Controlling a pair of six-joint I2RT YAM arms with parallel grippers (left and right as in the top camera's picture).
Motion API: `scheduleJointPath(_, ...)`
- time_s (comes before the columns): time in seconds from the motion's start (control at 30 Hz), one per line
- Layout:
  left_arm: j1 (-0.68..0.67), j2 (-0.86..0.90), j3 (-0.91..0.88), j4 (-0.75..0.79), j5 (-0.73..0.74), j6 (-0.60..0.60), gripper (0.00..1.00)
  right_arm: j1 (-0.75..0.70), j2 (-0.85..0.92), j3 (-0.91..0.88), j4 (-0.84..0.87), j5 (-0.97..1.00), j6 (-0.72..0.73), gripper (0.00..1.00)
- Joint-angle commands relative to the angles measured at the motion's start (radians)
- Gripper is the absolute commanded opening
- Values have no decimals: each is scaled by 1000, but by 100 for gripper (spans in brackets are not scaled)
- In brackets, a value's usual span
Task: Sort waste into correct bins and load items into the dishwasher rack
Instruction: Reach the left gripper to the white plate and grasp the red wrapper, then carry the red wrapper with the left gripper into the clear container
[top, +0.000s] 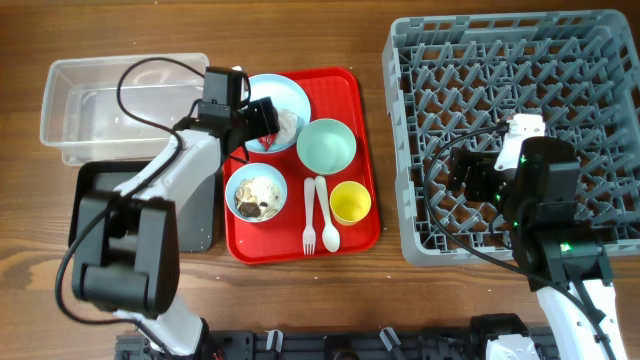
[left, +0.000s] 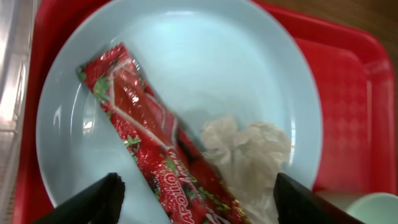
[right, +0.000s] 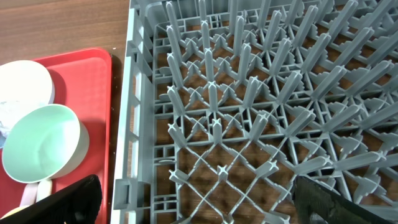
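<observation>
1. The table (top: 300, 30) is brown wood with the grain running left to right, bare along its far edge and between the things on it.
2. A clear plastic tub (top: 100, 110) sits toward the far-left corner.
3. A black tray (top: 92, 185) lies just nearward of the tub, by the left edge; whether the two touch cannot be told.
4. A red serving tray (top: 368, 120) lies in the middle, just beside the black tray.
5. The grey dishwasher rack (top: 450, 60) fills the right side up to the right edge, with a narrow strip of wood between it and the red serving tray.
</observation>
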Motion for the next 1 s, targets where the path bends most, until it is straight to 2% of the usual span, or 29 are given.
scheduleJointPath(0.0,-3,50,10,5,-52,-27,69,5,2,22,2,-16,21,100)
scheduleJointPath(0.03,-3,51,10,8,-55,-27,60,5,2,22,2,-16,21,100)
scheduleJointPath(0.13,-3,51,10,-7,-55,-27,22,5,2,22,2,-16,21,100)
scheduleJointPath(0.17,-4,51,10,-26,-55,-27,15,5,2,22,2,-16,21,100)
scheduleJointPath(0.23,-4,51,10,-35,-55,-27,14,5,2,22,2,-16,21,100)
scheduleJointPath(0.27,-4,51,10,-36,-55,-27,9,5,2,22,2,-16,21,100)
scheduleJointPath(0.3,-4,51,10,-35,-55,-27,11,5,2,22,2,-16,21,100)
scheduleJointPath(0.33,-4,51,10,-35,-55,-27,24,5,2,22,2,-16,21,99)
scheduleJointPath(0.37,-4,51,10,-34,-55,-27,47,5,2,22,2,-16,21,100)
scheduleJointPath(0.47,-4,52,10,-22,-59,-26,51,5,2,22,2,-16,21,100)
scheduleJointPath(0.7,-4,114,10,-9,-129,-19,53,5,2,22,2,-16,21,100)
scheduleJointPath(0.77,-4,116,10,-3,-129,-19,46,5,2,22,2,-16,21,100)
scheduleJointPath(0.87,-4,116,10,-5,-126,-19,5,5,2,22,2,-16,21,100)
scheduleJointPath(0.97,-4,108,10,-7,-113,-20,4,5,2,22,2,-16,21,100)
